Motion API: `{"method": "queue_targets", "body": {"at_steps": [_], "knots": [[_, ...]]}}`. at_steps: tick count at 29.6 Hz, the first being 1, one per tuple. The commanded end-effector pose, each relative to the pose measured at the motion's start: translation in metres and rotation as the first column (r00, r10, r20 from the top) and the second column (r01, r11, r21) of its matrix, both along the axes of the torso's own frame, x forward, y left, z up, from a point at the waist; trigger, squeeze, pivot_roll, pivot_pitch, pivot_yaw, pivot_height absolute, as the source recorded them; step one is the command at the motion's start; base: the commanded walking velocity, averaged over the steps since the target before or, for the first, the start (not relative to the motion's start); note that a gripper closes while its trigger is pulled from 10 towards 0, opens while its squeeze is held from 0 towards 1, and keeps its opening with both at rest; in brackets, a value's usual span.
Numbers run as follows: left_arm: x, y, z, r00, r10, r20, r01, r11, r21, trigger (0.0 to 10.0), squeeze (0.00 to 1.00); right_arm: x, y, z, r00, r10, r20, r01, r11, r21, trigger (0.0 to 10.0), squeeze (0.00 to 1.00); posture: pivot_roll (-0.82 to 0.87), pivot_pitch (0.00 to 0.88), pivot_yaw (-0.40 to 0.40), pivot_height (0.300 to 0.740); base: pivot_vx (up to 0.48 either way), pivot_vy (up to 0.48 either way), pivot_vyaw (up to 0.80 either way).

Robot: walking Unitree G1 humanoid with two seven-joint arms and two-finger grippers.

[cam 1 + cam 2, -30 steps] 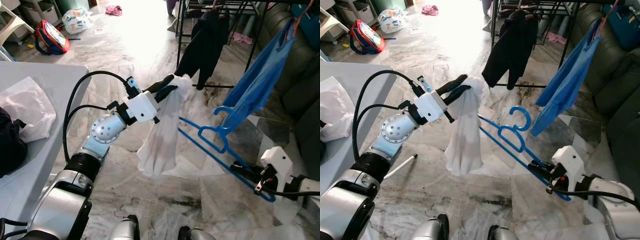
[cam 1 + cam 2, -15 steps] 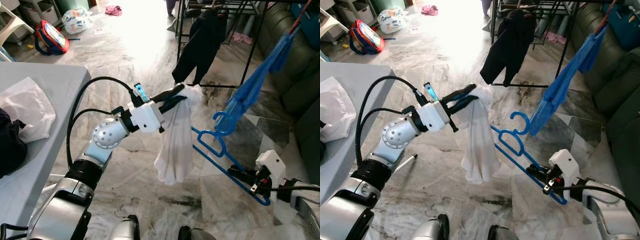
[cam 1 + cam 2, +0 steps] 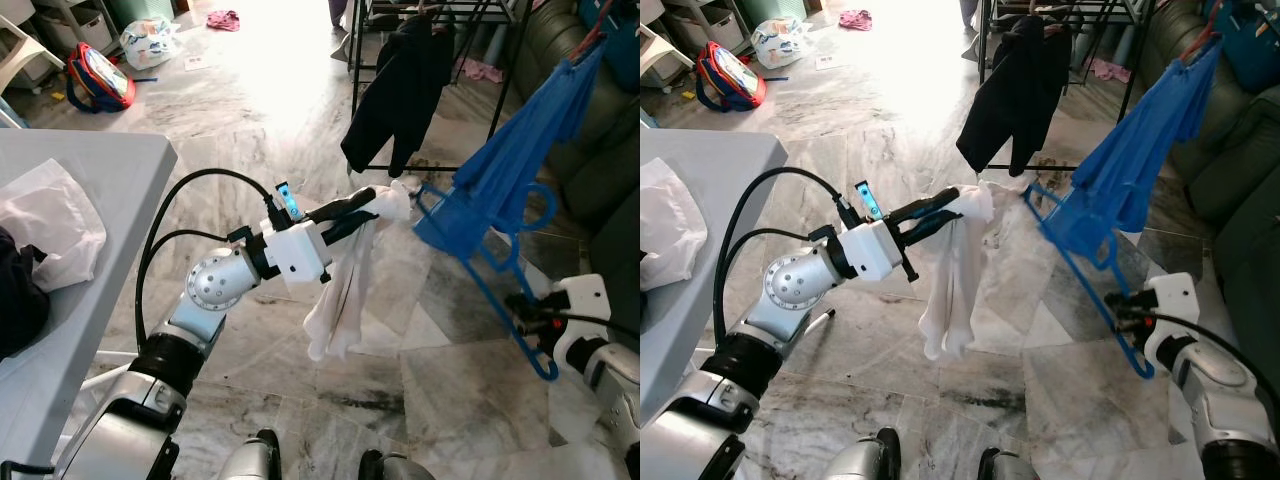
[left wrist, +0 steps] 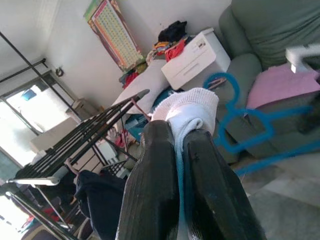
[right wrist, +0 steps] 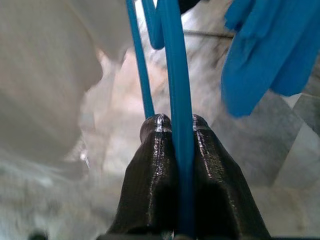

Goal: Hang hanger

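Observation:
My left gripper (image 3: 378, 198) is held out over the floor, shut on the top edge of a white garment (image 3: 345, 290) that hangs limp below it. In the left wrist view the fingers (image 4: 155, 165) pinch the white cloth (image 4: 192, 107), with the hanger's hook (image 4: 235, 100) just beyond. My right gripper (image 3: 1122, 300) is shut on the lower end of a blue plastic hanger (image 3: 1090, 285), which tilts up and to the left. Its far end reaches the white garment beside my left fingertips. In the right wrist view the blue bar (image 5: 175, 60) runs between the shut fingers (image 5: 155, 165).
A black drying rack (image 3: 400, 20) stands ahead with a dark garment (image 3: 395, 85) and a blue garment (image 3: 520, 140) hanging on it. A grey table (image 3: 100, 165) with white cloth (image 3: 50, 215) is at my left. There is a dark sofa (image 3: 590, 150) on the right and bags (image 3: 95, 75) on the far floor.
My right arm has swung the blue hanger up and steeper, bringing its far end to the white garment. My left gripper has carried the garment rightward toward it.

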State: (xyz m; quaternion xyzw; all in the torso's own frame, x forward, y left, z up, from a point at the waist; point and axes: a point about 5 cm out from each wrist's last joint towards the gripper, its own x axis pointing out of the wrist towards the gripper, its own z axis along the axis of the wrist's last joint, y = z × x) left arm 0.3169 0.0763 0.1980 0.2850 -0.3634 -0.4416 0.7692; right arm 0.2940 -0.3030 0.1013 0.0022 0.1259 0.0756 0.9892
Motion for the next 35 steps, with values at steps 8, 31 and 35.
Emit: {"method": "queue_targets", "body": {"at_steps": [8,31,35], "knots": [[-0.002,-0.004,-0.029,0.997,0.079,-0.027,-0.077,0.996,0.055,10.0,0.0,0.021,0.016,0.053,0.962,-0.077,0.261,0.019,0.976,0.216,10.0,0.0,-0.04,0.225,0.009,0.74,0.0,0.0,0.0],[0.008,-0.017,-0.08,0.927,0.37,-0.064,-0.361,0.925,0.119,10.0,0.0,-0.02,0.133,0.072,0.852,0.319,0.416,-0.52,0.606,0.601,10.0,0.0,-0.06,0.218,0.002,0.74,0.0,0.0,0.0],[0.012,-0.013,-0.078,0.912,0.408,-0.035,-0.402,0.909,0.107,10.0,0.0,-0.007,0.116,0.072,0.909,0.166,0.383,-0.399,0.617,0.679,10.0,0.0,-0.06,0.216,0.003,0.74,0.0,0.0,0.0]]}}
